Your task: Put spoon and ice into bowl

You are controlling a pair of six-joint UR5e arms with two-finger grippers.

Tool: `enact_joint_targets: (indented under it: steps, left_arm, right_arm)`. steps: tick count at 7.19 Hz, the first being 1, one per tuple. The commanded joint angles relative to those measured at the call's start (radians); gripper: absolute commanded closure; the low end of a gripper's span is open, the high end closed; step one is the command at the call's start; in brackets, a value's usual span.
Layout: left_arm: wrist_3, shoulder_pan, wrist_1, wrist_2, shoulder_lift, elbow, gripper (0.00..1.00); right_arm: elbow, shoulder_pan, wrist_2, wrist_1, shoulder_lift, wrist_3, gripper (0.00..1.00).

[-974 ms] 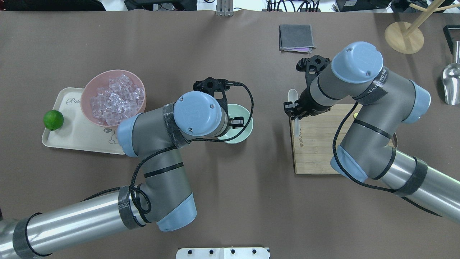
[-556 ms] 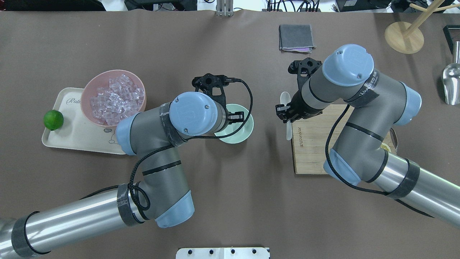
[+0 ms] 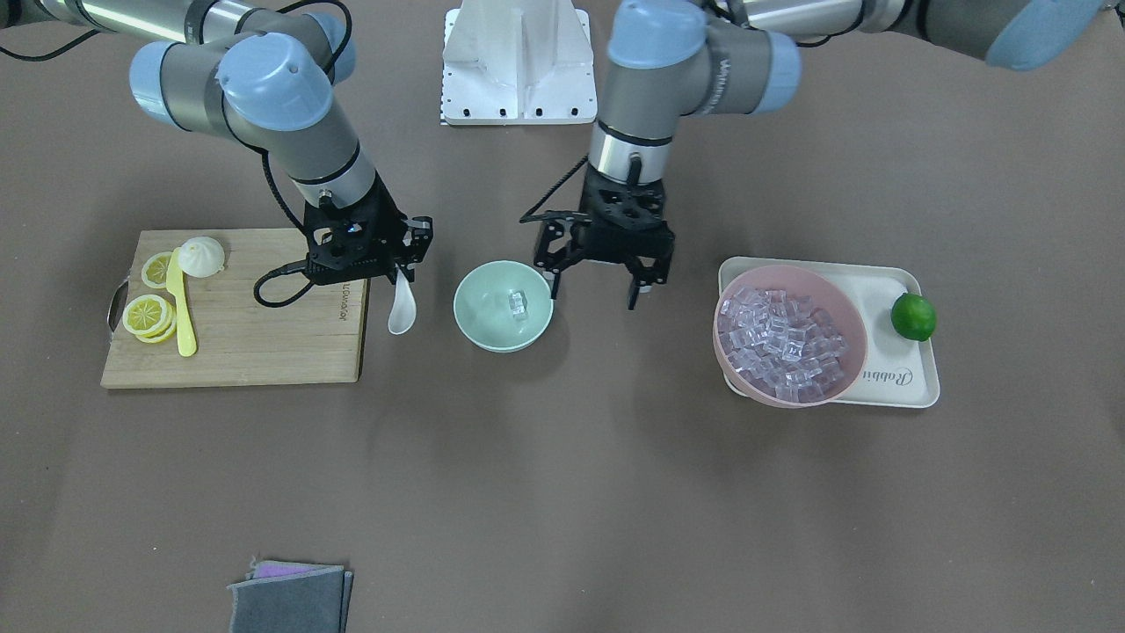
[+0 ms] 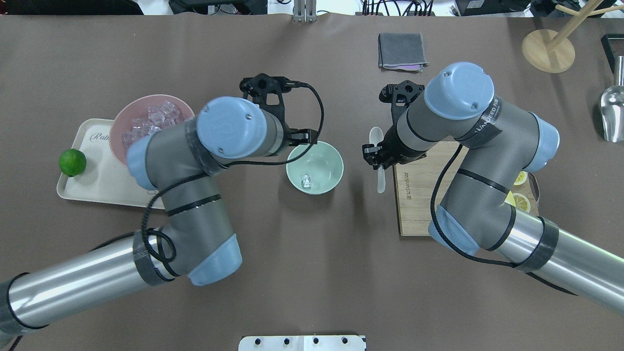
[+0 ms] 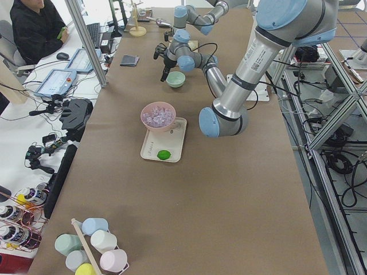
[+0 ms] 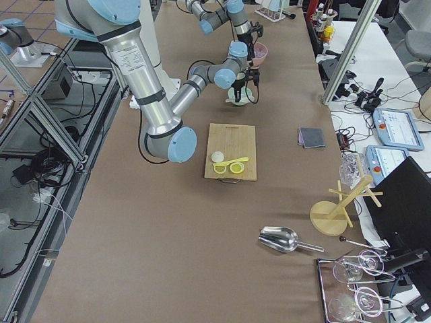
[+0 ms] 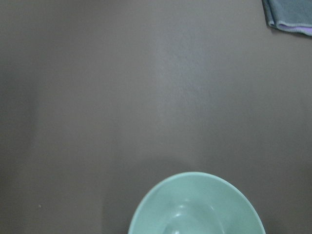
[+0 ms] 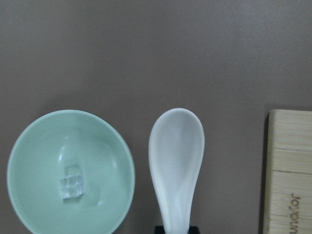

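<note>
The mint-green bowl (image 4: 335, 161) stands mid-table and also shows in the front view (image 3: 479, 318). One clear ice cube (image 4: 307, 181) lies inside it, and the right wrist view shows the cube (image 8: 71, 187) too. My right gripper (image 3: 400, 271) is shut on the handle of the white spoon (image 3: 402, 309). It holds the spoon (image 4: 376, 135) above the table between the bowl and the cutting board, and the scoop (image 8: 176, 156) hangs beside the bowl's rim. My left gripper (image 3: 593, 290) is open and empty, just off the bowl's side toward the pink bowl.
A pink bowl (image 3: 842, 303) full of ice cubes sits on a cream tray (image 3: 888, 378) with a lime (image 3: 913, 316). The wooden cutting board (image 3: 264, 338) carries lemon slices (image 3: 148, 315), a yellow knife (image 3: 180, 308) and a white bun. A grey cloth (image 4: 401, 50) lies at the far side.
My left gripper has moved off the mint bowl toward the pink bowl, and an ice cube now shows in the bowl. My right gripper has carried the spoon off the board toward the bowl.
</note>
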Motion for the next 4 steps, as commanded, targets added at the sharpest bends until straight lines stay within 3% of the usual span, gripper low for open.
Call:
enact_joint_targets:
  steps: [1, 3, 4]
  left_arm:
    - [0.309, -0.189, -0.009, -0.107, 0.175, -0.059, 0.01]
    - [0.46, -0.351, -0.017, -0.112, 0.248, -0.06, 0.01]
    - [0.523, -0.42, -0.02, -0.166, 0.264, -0.04, 0.01]
  right_arm:
    - [-0.056, -0.029, -0.006, -0.031, 0.085, 0.0, 1.0]
    - [-0.133, -0.072, -0.033, -0.031, 0.148, 0.0, 1.0]
    - [-0.145, -0.092, -0.046, -0.031, 0.165, 0.0, 1.0]
